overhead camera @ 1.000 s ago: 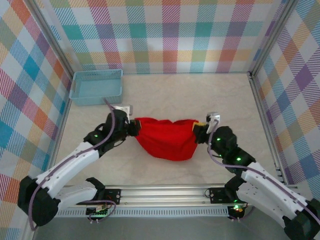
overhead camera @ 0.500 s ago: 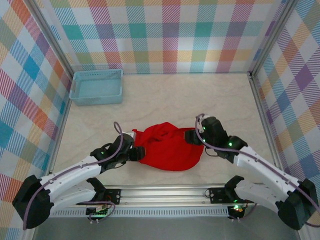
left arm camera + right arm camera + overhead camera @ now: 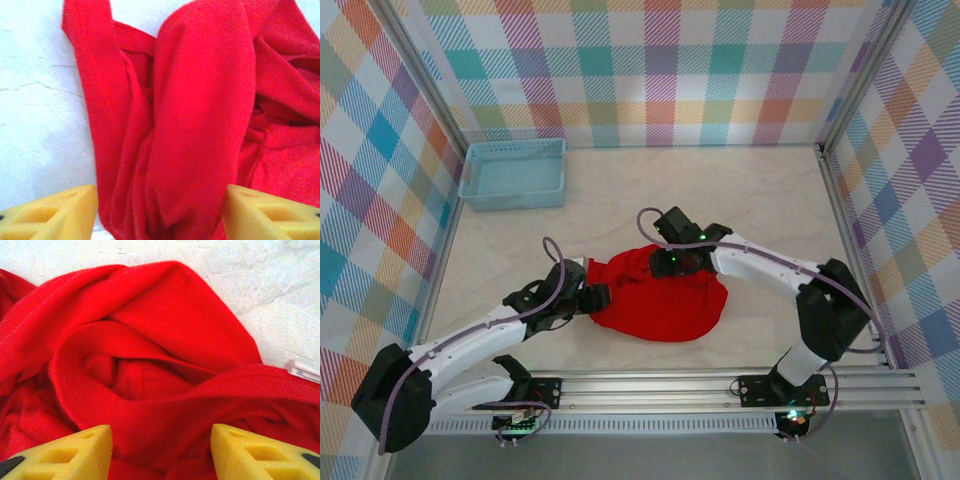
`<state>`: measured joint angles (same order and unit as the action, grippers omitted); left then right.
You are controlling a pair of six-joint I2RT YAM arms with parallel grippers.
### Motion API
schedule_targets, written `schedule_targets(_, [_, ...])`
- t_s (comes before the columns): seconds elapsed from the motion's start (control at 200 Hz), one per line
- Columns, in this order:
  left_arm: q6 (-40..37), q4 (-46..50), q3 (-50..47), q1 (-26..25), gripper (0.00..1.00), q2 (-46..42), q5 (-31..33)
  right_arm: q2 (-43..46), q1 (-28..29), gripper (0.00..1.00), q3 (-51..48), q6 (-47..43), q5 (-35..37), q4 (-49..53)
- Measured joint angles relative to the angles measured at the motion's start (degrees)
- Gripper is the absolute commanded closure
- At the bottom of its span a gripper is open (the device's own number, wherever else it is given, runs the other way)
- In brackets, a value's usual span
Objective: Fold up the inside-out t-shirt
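1. Top view: one red inside-out t-shirt [image 3: 660, 300] lies bunched on the tabletop [image 3: 740, 190], and one blue basket [image 3: 513, 172] sits well apart, far left. There are two grippers: the left gripper [image 3: 600, 298] at the shirt's left edge and the right gripper [image 3: 667, 262] over its far edge.
2. Left wrist: yellow fingers [image 3: 47, 217] are spread and released above rumpled cloth.
3. Right wrist: fingers [image 3: 250, 452] are parted and released over a crumpled fold. The step appears to be choosing hold points; the next move needs a clean pinch on an edge.

I see pale marbled table [image 3: 760, 200] — crumpled red t-shirt [image 3: 665, 305] bunched near middle, blue basket [image 3: 512, 175] at far-left corner, well apart.
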<state>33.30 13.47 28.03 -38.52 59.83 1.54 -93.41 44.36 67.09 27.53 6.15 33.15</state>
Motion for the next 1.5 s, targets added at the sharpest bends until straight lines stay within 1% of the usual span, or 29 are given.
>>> schedule_targets(0.06, [-0.2,-0.6,0.4,0.0,0.46,1.5,-0.7,-2.5,0.0,0.52,1.5,0.5,0.0,0.3])
schedule_targets(0.11, [-0.3,-0.7,0.7,0.0,0.49,2.4,-1.3,-4.2,0.0,0.59,2.5,0.9,0.0,0.7])
schedule_targets(0.14, [-0.4,-0.9,0.9,0.0,0.51,2.9,-1.6,-5.2,0.0,0.64,3.1,0.9,0.0,0.8])
schedule_targets(0.165, [-0.5,-1.1,1.1,0.0,0.52,3.3,-1.8,-5.8,0.0,0.72,3.5,0.6,0.0,0.9])
schedule_targets(0.23, [-0.9,-1.5,1.8,0.0,0.61,4.2,-2.1,-6.6,0.0,0.89,3.9,0.8,0.3,0.9])
schedule_targets(0.285, [-1.6,-1.3,2.8,0.1,0.68,5.1,-2.2,-6.5,0.0,1.0,4.0,1.3,0.9,1.3])
schedule_targets(0.365, [-2.0,-0.8,4.8,0.5,0.76,6.2,-2.1,-5.2,0.0,1.0,4.0,0.5,2.5,1.7])
schedule_targets(0.46, [-3.1,0.1,7.1,1.8,0.83,6.2,-2.1,-0.9,0.0,1.0,4.0,-0.2,5.0,2.2])
schedule_targets(0.525, [-4.0,1.5,8.9,3.2,0.85,5.7,-1.9,4.2,0.0,1.0,4.0,-1.1,6.7,2.1])
schedule_targets(0.665, [-6.0,5.9,14.4,5.6,0.95,3.4,-1.5,17.4,-0.7,1.0,4.0,-2.6,8.4,1.3])
schedule_targets(0.81, [-8.1,8.6,22.0,6.8,0.98,-0.5,-0.6,28.7,-2.1,1.0,4.1,-3.0,8.6,0.3])
schedule_targets(0.855, [-8.3,8.8,23.5,6.9,0.96,-2.0,-0.6,31.4,-2.4,1.0,4.0,-2.9,8.6,0.2])
schedule_targets(0.98, [-8.7,8.8,24.7,6.8,0.78,-2.9,-3.4,35.7,-3.0,1.0,3.7,-2.5,8.6,0.4])
schedule_targets(1.015, [-8.8,8.9,24.5,6.3,0.72,-2.2,-4.3,36.1,-3.0,1.0,3.1,-2.4,8.6,0.3])
schedule_targets(1.065, [-8.6,8.8,24.0,5.0,0.6,-0.6,-4.9,36.3,-3.0,1.0,1.9,-2.2,8.6,0.4])
schedule_targets(1.1, [-8.7,8.9,23.1,3.4,0.52,0.9,-5.0,36.2,-3.0,1.0,0.7,-2.0,8.6,0.4])
schedule_targets(1.145, [-8.7,9.0,21.6,0.4,0.44,2.8,-4.7,35.8,-3.1,1.0,-0.8,-1.7,8.6,0.6])
schedule_targets(1.275, [-7.9,9.3,18.4,-7.7,0.31,6.8,-4.4,35.5,-3.1,1.0,-4.0,-1.2,8.8,2.6])
schedule_targets(1.33, [-7.2,9.3,17.9,-10.1,0.28,8.3,-3.8,35.6,-3.1,1.0,-4.1,-1.2,8.9,2.8])
schedule_targets(1.405, [-7.1,8.8,17.8,-11.8,0.28,11.4,-2.4,36.0,-3.1,1.0,-4.1,-1.2,9.2,2.8])
schedule_targets(1.5, [-6.3,9.1,17.8,-12.2,0.33,15.6,2.9,37.1,-3.1,1.0,-4.2,-1.2,9.7,3.0])
